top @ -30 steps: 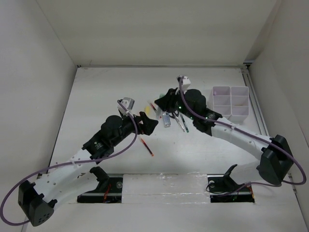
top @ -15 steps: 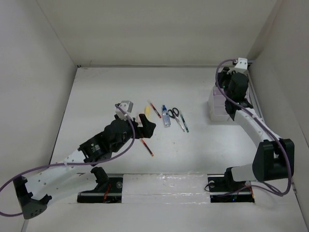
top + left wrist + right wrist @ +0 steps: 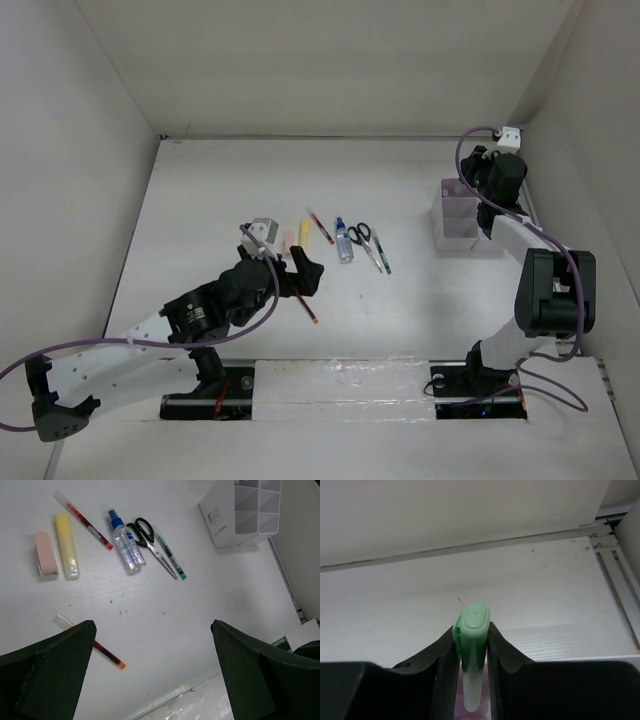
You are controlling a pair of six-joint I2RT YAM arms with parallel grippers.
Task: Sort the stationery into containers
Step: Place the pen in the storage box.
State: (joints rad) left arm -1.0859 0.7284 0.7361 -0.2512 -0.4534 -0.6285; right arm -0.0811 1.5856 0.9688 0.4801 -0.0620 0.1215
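Currently, the right gripper (image 3: 472, 630) is clamping the green stick (image 3: 474, 625) over the organizer (image 3: 452, 230); lowering and release are coming next. The left gripper (image 3: 152, 630) is hanging wide.

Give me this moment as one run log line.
right gripper: shut on green stick, at organizer | left gripper: open, empty | loose: pink stick, yellow stick, scissors, spray bottle

The tool (image 3: 152, 630) holds its dark fingers wide apart above the white worktop (image 3: 165, 605). Beyond lie a pink stick (image 3: 45, 553) and a yellow stick (image 3: 66, 552) side by side, a red pen (image 3: 84, 514), a blue-capped bottle (image 3: 126, 542), scissors (image 3: 150, 542) and a green-tipped pen (image 3: 170, 554). A second red pen (image 3: 102, 652) (partly hidden by one finger) lies nearer. A divided organizer (image 3: 220, 522) stands far right.
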